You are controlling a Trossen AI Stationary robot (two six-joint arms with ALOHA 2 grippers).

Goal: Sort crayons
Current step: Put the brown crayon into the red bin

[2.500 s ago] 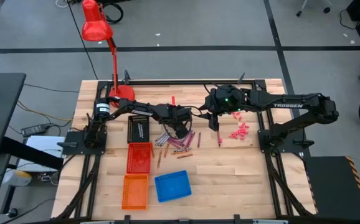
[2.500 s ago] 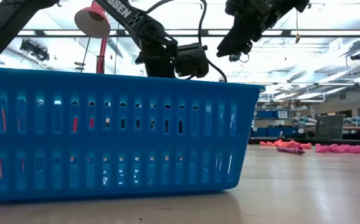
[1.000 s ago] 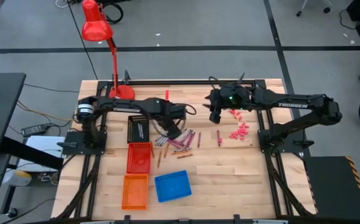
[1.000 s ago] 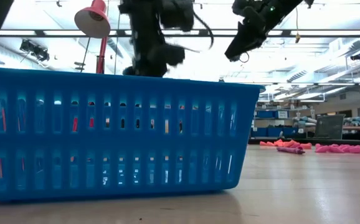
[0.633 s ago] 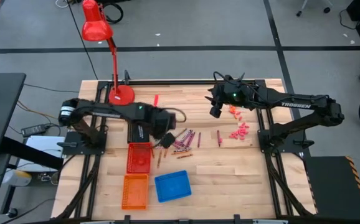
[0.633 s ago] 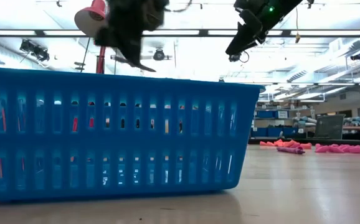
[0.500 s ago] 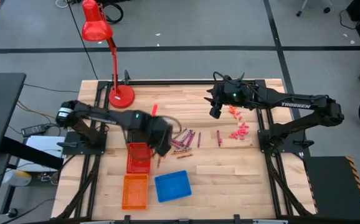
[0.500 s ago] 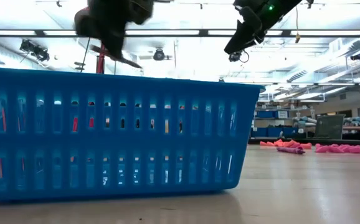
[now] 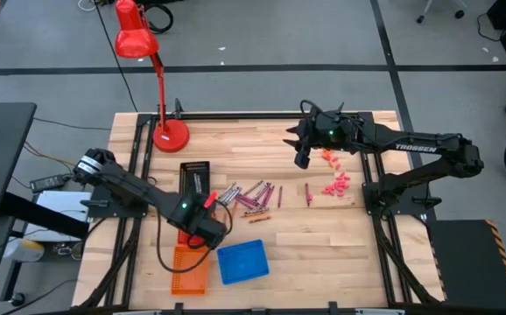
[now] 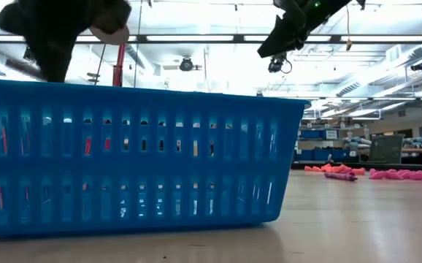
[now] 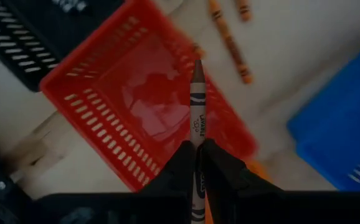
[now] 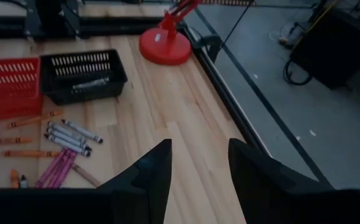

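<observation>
My left gripper (image 9: 204, 229) hangs over the red basket (image 11: 136, 106), pointing down, shut on a greyish crayon (image 11: 196, 106) with a dark tip. More crayons (image 9: 253, 197) lie loose on the wood at the table's middle, also seen in the right wrist view (image 12: 68, 137). My right gripper (image 9: 302, 157) hovers open above the far right part of the table, with nothing between its fingers (image 12: 198, 168). My left gripper pinches the crayon's rear part (image 11: 197, 142) between its two fingers (image 11: 180, 168). The fingers point down and the crayon runs along them, its tip (image 11: 198, 68) sticking out past them toward the red basket's floor. It hangs clear of the basket.
A black basket (image 9: 195, 179) stands beyond the red one; an orange basket (image 9: 190, 269) and a blue basket (image 9: 242, 261) sit near the front edge. Small pink bits (image 9: 336, 185) lie at the right. A red lamp (image 9: 170, 136) stands at the far left.
My left gripper has swung from the crayon pile toward the table's near left, over the red basket, turning about its own axis and carrying the crayon along. My right gripper has risen a little and shifted slightly toward the far side, turning.
</observation>
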